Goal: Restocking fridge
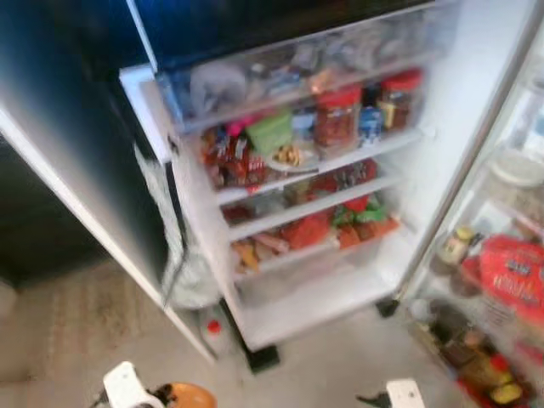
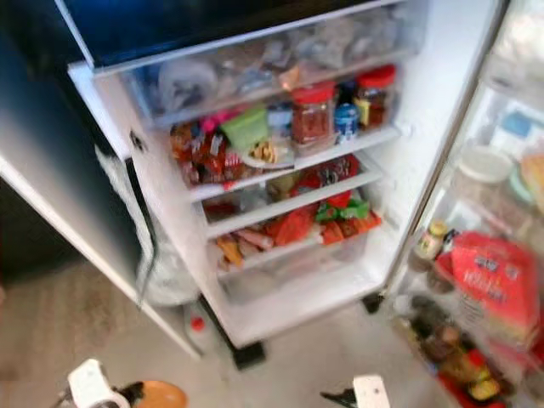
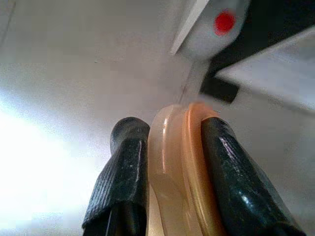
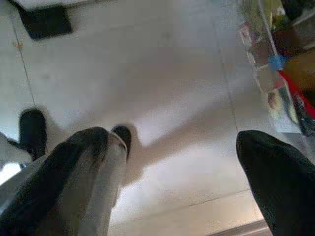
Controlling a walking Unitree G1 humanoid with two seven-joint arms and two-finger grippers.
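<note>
- The left hand (image 3: 170, 162) grips an orange, translucent plastic item (image 3: 179, 172) edge-on between its two black fingers (image 3: 123, 172); from the head views it reads as a round orange piece (image 1: 189, 396) held low, above the floor and not yet inside the fridge.
- The right hand (image 4: 172, 162) is spread wide and carries nothing, hanging over the pale tiled floor (image 4: 162, 73) near the foot of the fridge.
- Ahead, the fridge (image 1: 459, 127) stands with its lower door swung open to the right.
- Its middle shelves are already crowded: red-lidded jars (image 1: 337, 119), a green packet (image 1: 270, 132) and red and orange packets (image 1: 306, 229) on the racks below.
- The bottom shelf (image 1: 314, 297) looks bare, the likeliest room left for new stock.
- The right-hand door's racks (image 1: 476, 357) hold bottles and a red bag (image 1: 514, 276).
- A white bottle with a red cap (image 1: 212, 327) stands on the floor just beside the fridge base, seemingly still waiting.
- Judged from this, restocking is well under way but unfinished: the held item and the floor bottle remain to be shelved.
</note>
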